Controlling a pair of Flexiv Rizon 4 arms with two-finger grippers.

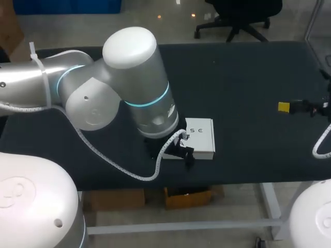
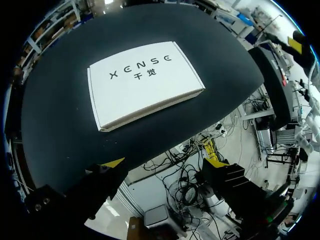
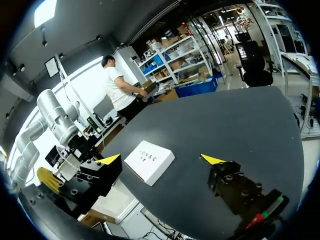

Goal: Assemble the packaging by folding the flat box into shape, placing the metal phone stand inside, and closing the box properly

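White box (image 1: pixel 200 137) lies flat and looks closed, printed lid up, on the black tabletop (image 1: pixel 248 67) close to its front edge. Left hand (image 2: pixel 165 162) sits just on the front-edge side of the box, its 2 yellow tips apart and holding nothing, and seems to hang partly past the edge. Right hand (image 1: pixel 284 107) is well apart at the far right, tips likewise spread and empty. Metal phone stand not in view; cannot tell if it is inside. Risks as I judge them: a finger or the coiled white cable (image 1: pixel 155 168) beside the box could snag a corner and drag it off the edge. A low pass could also lift the lid if its flap is not fully tucked.
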